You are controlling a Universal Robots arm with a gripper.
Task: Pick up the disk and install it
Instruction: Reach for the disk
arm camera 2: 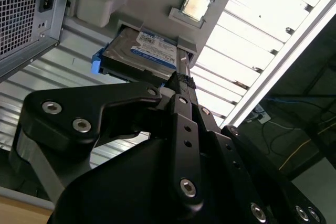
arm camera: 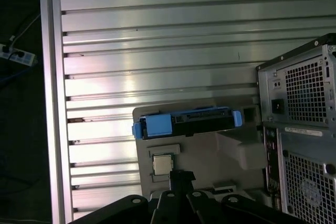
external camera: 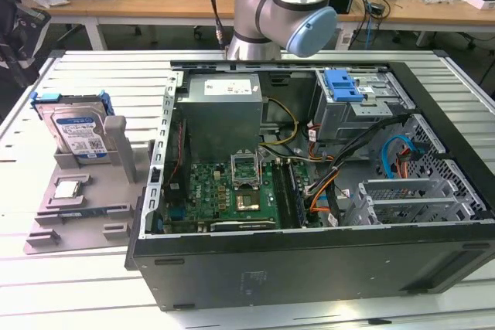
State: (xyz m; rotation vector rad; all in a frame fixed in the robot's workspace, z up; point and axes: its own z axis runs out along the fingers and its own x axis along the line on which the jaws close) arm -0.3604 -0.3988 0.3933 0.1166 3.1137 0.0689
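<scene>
Silver disk, blue frame round its edges, stands on edge in a grey holder — label face toward the exterior camera, leaning back a little. Not yet picked up. The holder sits on the table at the exterior view's left, just beside the open case. A small chip lies flat on the holder in front of the disk.

Tool hangs above the holder, apart from the disk, which lies below it. How wide it stands: cannot tell. In the first wrist view the disk shows edge-on from above. Its long axis appears to lie level, along the table's slats, and the chip sits between it and the tool's tip.

Table is ribbed aluminium, bright with glare. Arm rises behind the case. Beyond — wooden tables with cables and boxes.
</scene>
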